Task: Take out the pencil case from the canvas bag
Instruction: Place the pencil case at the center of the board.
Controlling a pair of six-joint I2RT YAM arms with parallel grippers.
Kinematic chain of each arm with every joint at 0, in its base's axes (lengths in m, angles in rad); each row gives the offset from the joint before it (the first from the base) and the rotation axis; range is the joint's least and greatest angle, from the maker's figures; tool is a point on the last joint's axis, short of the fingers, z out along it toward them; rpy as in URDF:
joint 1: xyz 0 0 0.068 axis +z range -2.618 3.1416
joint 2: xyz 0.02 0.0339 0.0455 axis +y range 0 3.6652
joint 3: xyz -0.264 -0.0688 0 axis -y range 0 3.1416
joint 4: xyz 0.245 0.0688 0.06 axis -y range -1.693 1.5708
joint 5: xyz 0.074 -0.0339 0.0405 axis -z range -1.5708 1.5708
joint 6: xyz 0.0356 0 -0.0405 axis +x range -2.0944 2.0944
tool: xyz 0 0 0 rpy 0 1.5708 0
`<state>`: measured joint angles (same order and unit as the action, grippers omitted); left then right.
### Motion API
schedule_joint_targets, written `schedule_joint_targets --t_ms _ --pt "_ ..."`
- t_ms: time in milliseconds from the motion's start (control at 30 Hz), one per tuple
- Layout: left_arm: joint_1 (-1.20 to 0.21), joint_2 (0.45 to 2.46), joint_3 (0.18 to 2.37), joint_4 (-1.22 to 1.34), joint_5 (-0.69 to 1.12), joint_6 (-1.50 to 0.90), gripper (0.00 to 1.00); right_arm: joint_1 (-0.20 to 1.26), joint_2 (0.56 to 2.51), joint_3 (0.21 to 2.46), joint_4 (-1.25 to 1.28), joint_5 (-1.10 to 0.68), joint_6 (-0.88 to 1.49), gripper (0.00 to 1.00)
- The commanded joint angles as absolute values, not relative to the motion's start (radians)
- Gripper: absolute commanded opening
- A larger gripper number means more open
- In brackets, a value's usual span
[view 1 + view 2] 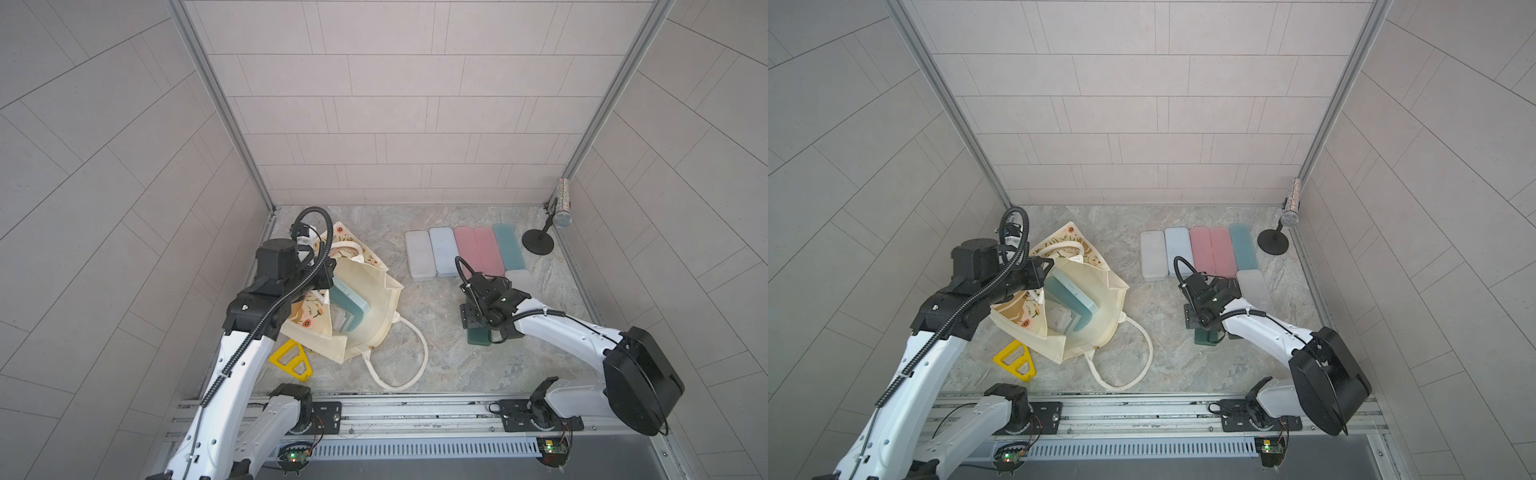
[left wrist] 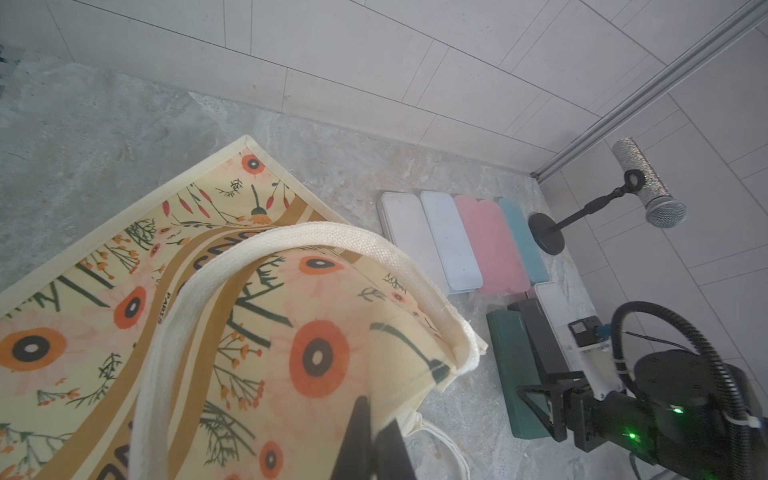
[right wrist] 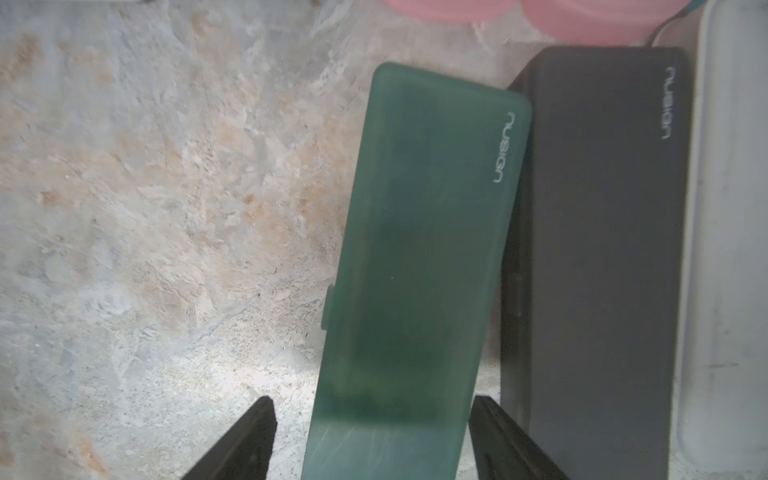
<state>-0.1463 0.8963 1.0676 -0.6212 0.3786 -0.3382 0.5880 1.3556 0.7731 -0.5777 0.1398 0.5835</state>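
The cream canvas bag (image 1: 376, 320) (image 1: 1111, 309) lies open-mouthed at the table's left, orange flower print on its side (image 2: 291, 332). Teal and pale pencil cases (image 1: 349, 303) (image 1: 1071, 299) stand inside it. My left gripper (image 2: 376, 419) (image 1: 328, 276) is shut on the bag's upper rim, holding the mouth up. A dark green pencil case (image 3: 424, 228) (image 1: 478, 338) (image 2: 507, 365) lies flat on the table at the right. My right gripper (image 3: 372, 401) (image 1: 1202, 328) is open over its near end, a finger on each side with a gap.
A row of grey, blue, pink and teal cases (image 1: 465, 251) lies at the back right. A dark grey case (image 3: 594, 249) and a white one (image 1: 523, 280) lie beside the green case. A microphone on a stand (image 1: 552, 224) occupies the back right corner. A yellow frame (image 1: 291, 359) lies front left.
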Motion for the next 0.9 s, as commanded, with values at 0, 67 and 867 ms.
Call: schedule_joint_targets --t_ms 0,67,867 --pt "-0.153 0.866 1.062 -0.465 0.486 -0.376 0.00 0.598 1.388 0.792 -0.642 0.158 0.580 0.77" --pt "-0.158 0.864 1.057 -0.451 0.495 -0.380 0.00 0.598 1.409 0.796 -0.646 0.157 0.581 0.76" --pt "-0.192 0.903 1.080 -0.480 0.446 -0.356 0.00 0.559 1.549 0.865 -0.717 0.284 0.442 0.53"
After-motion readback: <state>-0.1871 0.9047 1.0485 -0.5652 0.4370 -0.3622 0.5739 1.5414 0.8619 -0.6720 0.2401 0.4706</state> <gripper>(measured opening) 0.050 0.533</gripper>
